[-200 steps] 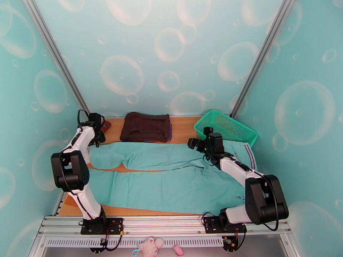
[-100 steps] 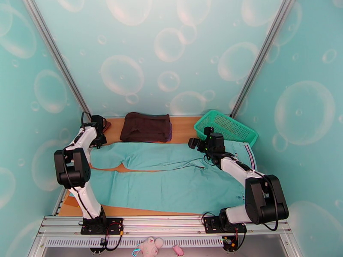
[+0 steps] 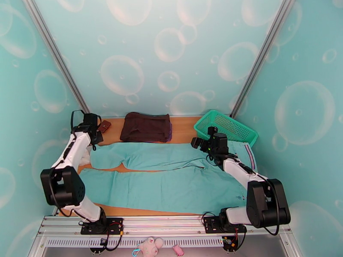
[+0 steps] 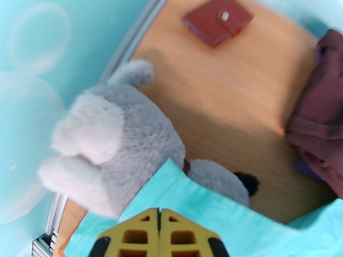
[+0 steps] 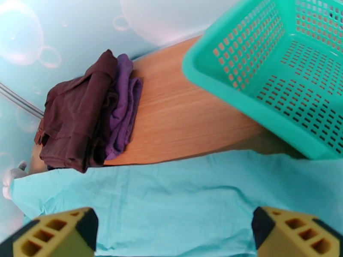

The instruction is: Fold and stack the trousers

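Bubble-print walls box in a wooden counter. Teal trousers lie spread flat across most of it, with the waistband on the right by the green mesh basket and a folded dark brown garment just behind. One hem lies on a grey plush toy near a red-brown wallet. The left end effector is pinched closed over that hem, and I can't tell if it's got any cloth. The right end effector gapes wide, empty.

Robot test booth: bubble-print teal walls, aluminium frame rails, wooden tabletop.
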{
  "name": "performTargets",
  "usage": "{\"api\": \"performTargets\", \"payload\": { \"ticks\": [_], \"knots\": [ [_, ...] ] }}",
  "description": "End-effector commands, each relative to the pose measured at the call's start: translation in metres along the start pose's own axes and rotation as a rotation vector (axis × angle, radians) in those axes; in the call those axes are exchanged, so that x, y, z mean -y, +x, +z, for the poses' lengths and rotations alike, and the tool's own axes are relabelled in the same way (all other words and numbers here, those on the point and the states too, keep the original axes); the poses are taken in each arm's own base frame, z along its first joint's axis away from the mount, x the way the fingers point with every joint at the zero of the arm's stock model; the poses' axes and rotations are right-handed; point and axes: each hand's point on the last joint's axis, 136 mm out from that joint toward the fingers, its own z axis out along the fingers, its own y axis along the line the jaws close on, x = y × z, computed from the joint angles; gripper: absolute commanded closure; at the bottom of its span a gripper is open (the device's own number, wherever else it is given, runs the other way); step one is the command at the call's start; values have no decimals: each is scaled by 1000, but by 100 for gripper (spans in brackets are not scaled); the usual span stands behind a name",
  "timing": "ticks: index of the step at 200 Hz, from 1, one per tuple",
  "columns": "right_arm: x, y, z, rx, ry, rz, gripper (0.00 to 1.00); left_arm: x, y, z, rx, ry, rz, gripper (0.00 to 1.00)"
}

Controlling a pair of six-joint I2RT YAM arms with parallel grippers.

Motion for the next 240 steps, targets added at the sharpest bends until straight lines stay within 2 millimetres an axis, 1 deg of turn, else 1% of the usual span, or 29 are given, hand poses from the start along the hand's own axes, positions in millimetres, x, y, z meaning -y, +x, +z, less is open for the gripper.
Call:
{"api": "performTargets", "payload": {
  "ticks": [1,4,8,21,33,43,70,89,113,142,169,190,198,221,240],
  "knots": [
    [-1,-2,-3,16,-18,11,1,19,3,10,-4,80,38,62],
    [-1,-2,-3,15,-19,13,1,20,5,14,-21,72,51,53],
    [-1,-2,-3,11,-22,13,1,19,8,20,-42,53,67,46],
    [-2,-1,-3,7,-28,13,1,17,14,35,-79,-14,117,40],
    [-2,0,-3,8,-28,13,1,17,17,47,-102,-34,140,39],
    [-1,0,-3,6,-26,12,1,18,19,55,-120,-37,146,41],
    [-1,1,-2,3,-27,13,1,25,25,71,-152,-20,170,45],
    [-1,2,-1,0,-29,12,1,25,36,80,-188,-28,183,48],
    [0,2,-1,-1,-25,10,0,23,50,86,-229,-41,193,53],
    [1,2,-1,-2,-22,9,1,25,58,89,-262,-30,201,72],
    [1,1,-1,-2,-19,6,1,23,63,90,-283,-44,203,81],
    [2,0,-3,1,-14,6,1,22,65,90,-290,-47,202,93],
    [2,-1,-3,3,-14,6,1,22,64,89,-288,-49,200,100],
    [2,-1,-5,4,-13,6,1,21,55,83,-253,-45,174,100],
    [3,-2,-6,7,-11,5,1,19,39,67,-189,-34,138,100]
  ]
}}
